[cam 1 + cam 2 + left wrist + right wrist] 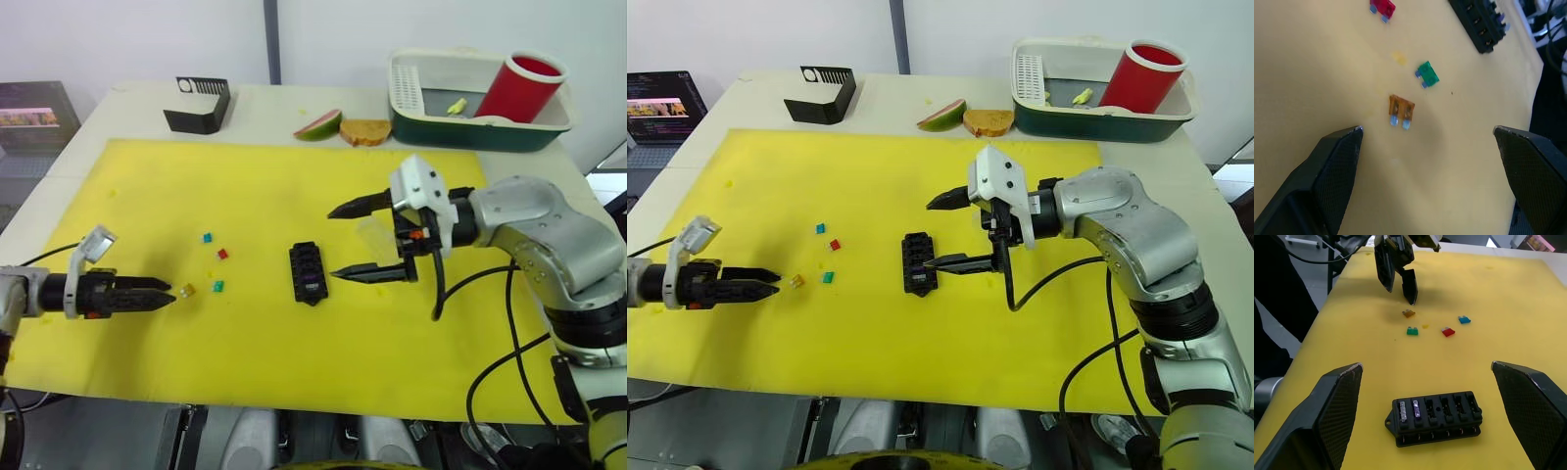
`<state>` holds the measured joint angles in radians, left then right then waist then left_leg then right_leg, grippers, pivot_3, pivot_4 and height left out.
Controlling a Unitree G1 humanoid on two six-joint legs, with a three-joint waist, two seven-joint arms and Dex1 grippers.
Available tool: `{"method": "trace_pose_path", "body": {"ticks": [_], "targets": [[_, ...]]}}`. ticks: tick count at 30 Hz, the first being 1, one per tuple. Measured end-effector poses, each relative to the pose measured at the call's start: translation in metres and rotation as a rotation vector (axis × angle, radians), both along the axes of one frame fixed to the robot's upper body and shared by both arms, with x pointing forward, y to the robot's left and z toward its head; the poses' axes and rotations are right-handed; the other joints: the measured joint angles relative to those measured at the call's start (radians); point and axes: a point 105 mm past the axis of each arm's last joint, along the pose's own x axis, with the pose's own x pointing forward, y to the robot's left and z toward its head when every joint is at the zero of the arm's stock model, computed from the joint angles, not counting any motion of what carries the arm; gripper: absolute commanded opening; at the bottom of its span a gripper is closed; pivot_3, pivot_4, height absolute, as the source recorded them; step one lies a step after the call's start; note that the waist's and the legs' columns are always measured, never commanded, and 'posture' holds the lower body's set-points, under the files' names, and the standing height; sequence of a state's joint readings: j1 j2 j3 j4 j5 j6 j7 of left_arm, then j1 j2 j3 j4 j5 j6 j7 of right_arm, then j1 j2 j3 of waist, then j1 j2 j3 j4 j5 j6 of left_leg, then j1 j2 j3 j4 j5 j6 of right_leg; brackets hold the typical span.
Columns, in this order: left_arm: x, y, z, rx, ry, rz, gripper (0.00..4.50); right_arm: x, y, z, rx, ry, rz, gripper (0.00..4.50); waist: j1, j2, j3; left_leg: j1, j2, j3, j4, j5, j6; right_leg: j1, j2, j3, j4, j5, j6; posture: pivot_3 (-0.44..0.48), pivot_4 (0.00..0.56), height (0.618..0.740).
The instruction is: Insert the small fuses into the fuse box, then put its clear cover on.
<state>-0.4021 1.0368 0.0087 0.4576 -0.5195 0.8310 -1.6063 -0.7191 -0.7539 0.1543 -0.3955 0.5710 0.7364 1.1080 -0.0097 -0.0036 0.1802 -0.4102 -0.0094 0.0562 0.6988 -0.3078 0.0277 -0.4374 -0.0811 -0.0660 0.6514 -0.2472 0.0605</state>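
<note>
- Low at the frame's left, the left gripper (168,292) hovers, jaws open, beside an amber blade fuse (188,290).
- Mid-frame, the right gripper (336,243) gapes beside the black slotted fuse box (308,273).
- Yellow mat (245,196) covers a white table (59,166); a dark laptop (661,106) sits upper left.
- No writing is legible.

No text, label, brand, number or sign can be read here. The laptop screen (662,106) at the upper left of the right eye view carries lines of writing too small to make out, and the fuse box (1436,419) and the small fuses (1448,331) show no legible markings.
</note>
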Motion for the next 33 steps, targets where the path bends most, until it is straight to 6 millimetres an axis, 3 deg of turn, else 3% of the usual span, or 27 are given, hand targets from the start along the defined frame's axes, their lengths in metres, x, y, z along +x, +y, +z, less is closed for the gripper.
{"method": "trace_pose_path", "body": {"ticks": [10,20,32,33], "targets": [[0.013,-0.01,-0.006,-0.03,0.072,0.009,3.17,0.002,0.0,-0.004,0.001,0.009,-0.042,4.5,0.003,0.0,0.0,0.0,0.0,0.0,0.0,0.0,0.0,0.001,0.001,0.0,0.001,0.0,0.0,0.0,0.15,0.74],[0.01,-0.019,-0.008,-0.022,0.089,-0.044,3.17,0.001,-0.003,-0.01,-0.011,0.022,-0.067,4.5,0.002,0.0,0.0,0.001,0.0,0.0,0.0,0.0,0.0,0.001,0.001,0.0,0.0,0.0,0.0,0.0,0.15,0.74],[0.01,-0.012,-0.016,-0.019,0.075,-0.026,3.17,0.003,-0.004,-0.011,-0.02,0.01,-0.084,4.5,-0.001,0.0,0.0,0.003,0.0,0.0,0.0,0.0,0.0,0.002,0.001,0.0,0.002,0.0,0.0,0.0,0.15,0.74],[0.01,-0.011,-0.017,-0.02,0.077,-0.02,2.89,0.003,-0.004,-0.011,-0.022,0.009,-0.083,4.5,-0.002,0.0,0.0,0.003,0.0,0.0,0.0,0.0,0.0,0.002,0.001,0.0,0.002,0.0,0.0,0.0,0.15,0.74]]}}
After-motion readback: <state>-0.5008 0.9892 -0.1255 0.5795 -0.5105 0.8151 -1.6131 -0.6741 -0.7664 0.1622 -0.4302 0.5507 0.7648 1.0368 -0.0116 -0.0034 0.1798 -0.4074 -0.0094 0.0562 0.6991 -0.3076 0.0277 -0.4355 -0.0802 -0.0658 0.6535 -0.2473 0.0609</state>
